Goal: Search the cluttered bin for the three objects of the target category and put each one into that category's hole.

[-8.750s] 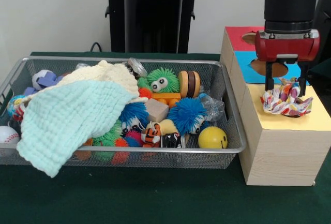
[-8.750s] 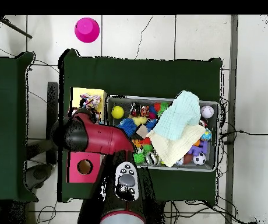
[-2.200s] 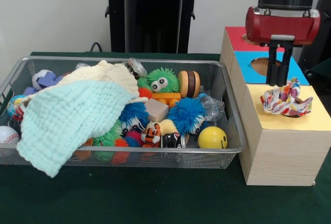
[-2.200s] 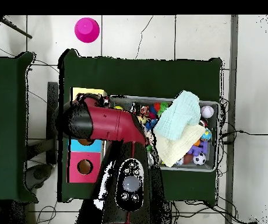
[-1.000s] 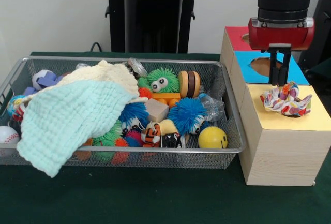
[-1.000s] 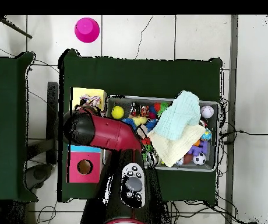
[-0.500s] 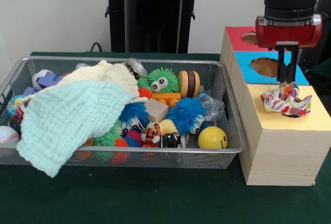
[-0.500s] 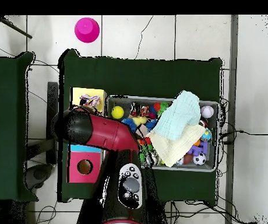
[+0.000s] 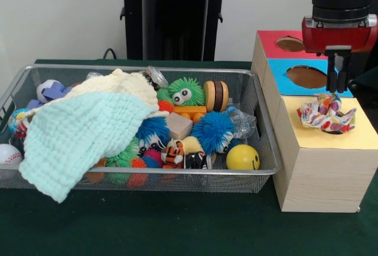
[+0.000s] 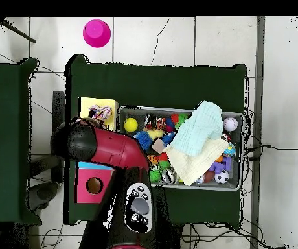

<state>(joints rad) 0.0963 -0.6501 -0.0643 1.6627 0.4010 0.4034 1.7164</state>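
One wrinkly wad of film with multicoloured bits [image 9: 326, 117] lies on the yellow top [image 9: 361, 139] of the pale wooden box; it also shows in the overhead view [image 10: 100, 114]. The yellow top's hole shows only as a dark edge under the wad; the wad lies over it. My gripper [image 9: 339, 88] hangs just above the wad's far edge, fingers together, holding nothing. In the overhead view my red arm [image 10: 96, 146] hides it. The wire mesh bin [image 9: 267, 149] stands to the left, full of toys. A clear crinkly piece [image 9: 243, 123] lies by its right wall.
A mint and cream cloth [image 9: 82, 130] covers the bin's left half. Spiky balls, a yellow smiley ball [image 9: 243, 157] and a wooden block [image 9: 178, 126] fill the rest. Blue-topped [image 9: 282, 83] and red-topped [image 9: 269, 41] boxes stand behind the yellow one. A pink cup [image 10: 96, 32] stands on the floor.
In the front view my gripper has moved right and risen a little, off the wad's middle to its far edge. The wad has stayed on the yellow top.
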